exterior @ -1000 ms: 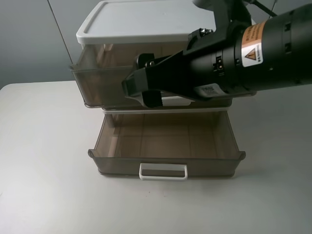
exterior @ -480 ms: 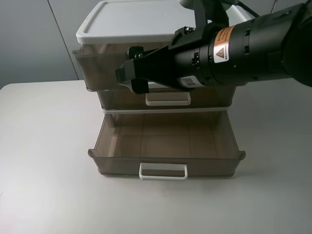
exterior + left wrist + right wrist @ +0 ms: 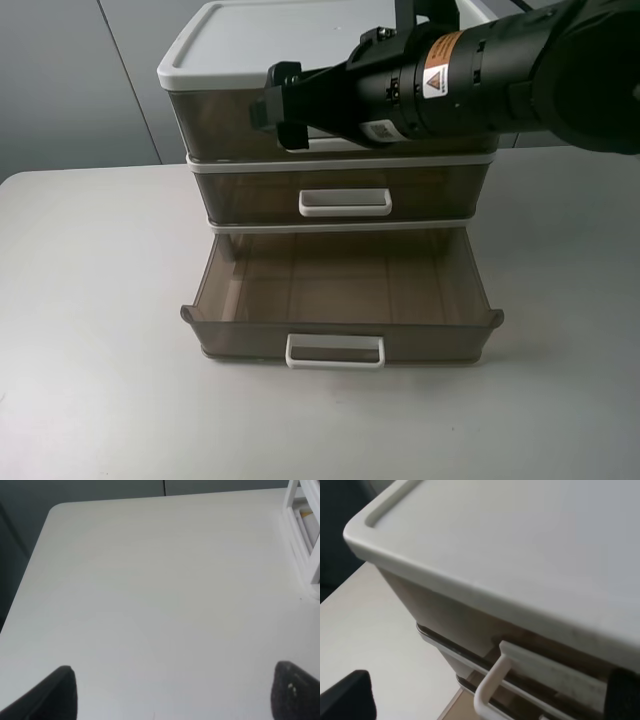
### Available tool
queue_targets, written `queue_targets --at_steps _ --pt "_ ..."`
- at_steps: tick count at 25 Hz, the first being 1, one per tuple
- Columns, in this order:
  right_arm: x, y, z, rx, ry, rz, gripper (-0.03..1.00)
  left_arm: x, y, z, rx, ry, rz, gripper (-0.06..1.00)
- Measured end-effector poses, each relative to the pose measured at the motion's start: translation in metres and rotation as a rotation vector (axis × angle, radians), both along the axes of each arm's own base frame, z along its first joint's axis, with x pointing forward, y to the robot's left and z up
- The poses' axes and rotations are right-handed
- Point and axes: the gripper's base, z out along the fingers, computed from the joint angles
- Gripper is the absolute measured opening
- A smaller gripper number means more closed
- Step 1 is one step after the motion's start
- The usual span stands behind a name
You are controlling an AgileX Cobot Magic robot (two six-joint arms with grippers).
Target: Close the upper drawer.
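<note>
1. Exterior high view: the upper drawer (image 3: 230, 125) is being shown right under the white lid (image 3: 270, 45). Its front is looking flush with the middle drawer (image 3: 250, 195), so it's probably home already. The right pincer (image 3: 282, 112) is being held at that front, but actual contact can't be told from here. If more push is being put in, the whole cabinet could be getting shoved back or tipped on the bench (image 3: 90, 300). The bottom drawer (image 3: 240, 340) is being left pulled well out, so it could be getting clipped by a dropping arm.

2. Left wrist view: the left pincer (image 3: 175, 700) is being held with jaws apart over bare bench, nothing gripped, and only the cabinet's edge is being caught in frame. Not much trouble is being expected here.

3. Right wrist view: the fingers (image 3: 347, 697) are being kept spread, nothing clamped, with the white loop handle (image 3: 490, 682) sitting between them. If the arm is being backed out crooked, that handle could be getting hooked and the drawer dragged open again.
</note>
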Motion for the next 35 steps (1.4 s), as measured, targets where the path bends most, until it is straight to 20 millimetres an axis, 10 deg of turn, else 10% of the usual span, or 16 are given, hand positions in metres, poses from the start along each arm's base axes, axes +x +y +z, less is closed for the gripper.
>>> queue_targets --at_steps 16,30,35 --pt "-0.071 -0.017 0.045 -0.049 0.247 0.055 0.7 0.0 0.0 0.0 0.0 0.0 0.0 0.74" --pt "-0.036 -0.163 0.049 -0.424 0.351 -0.289 0.7 0.0 0.0 0.0 0.0 0.0 0.0 0.74" --pt "-0.053 -0.198 0.056 -0.439 0.434 -0.422 0.7 0.0 0.0 0.0 0.0 0.0 0.0 0.74"
